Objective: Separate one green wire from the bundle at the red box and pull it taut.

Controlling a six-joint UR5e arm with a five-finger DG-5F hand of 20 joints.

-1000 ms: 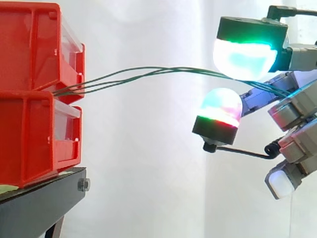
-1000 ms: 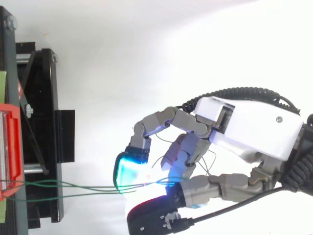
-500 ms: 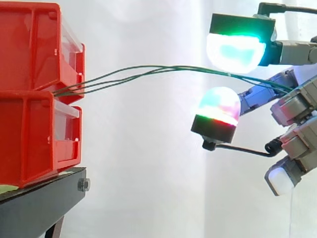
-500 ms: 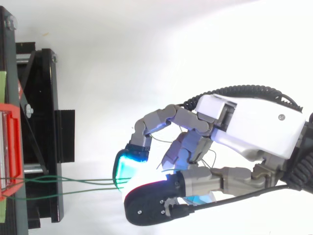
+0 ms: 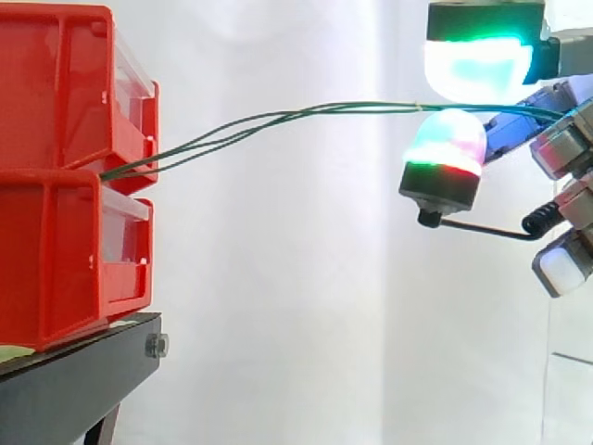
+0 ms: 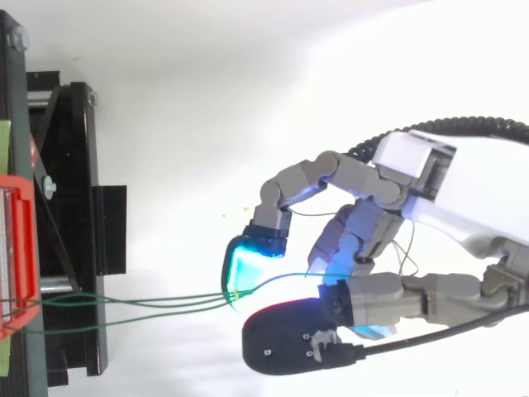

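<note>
Compared with one second before, the hand (image 6: pixel 438 178) has moved away from the red bins (image 5: pixel 56 185), toward the right edge of the side view, and also a little higher. Its two glowing pads have come closer together. In the side view the upper pad (image 5: pixel 477 69), green and cyan, now stands just above the lower pad (image 5: pixel 447 148), which glows green and red. Only a narrow gap is between them.

The green wires (image 5: pixel 278 118) pass through this gap. It cannot be told if the curled fingers are closed in a pinch on one wire, on the whole bundle, or on none of them. The wires come out between the upper and the lower bin. They rise in a long shallow arc to the pads, higher and less slack than before. In the top view they run from the bins over the black stand (image 6: pixel 66 248), close together, and meet at the cyan pad.

The bins and the stand have not moved. A pale green strip (image 6: pixel 3 149) lies on the stand's edge; any print on it is too small to read.
</note>
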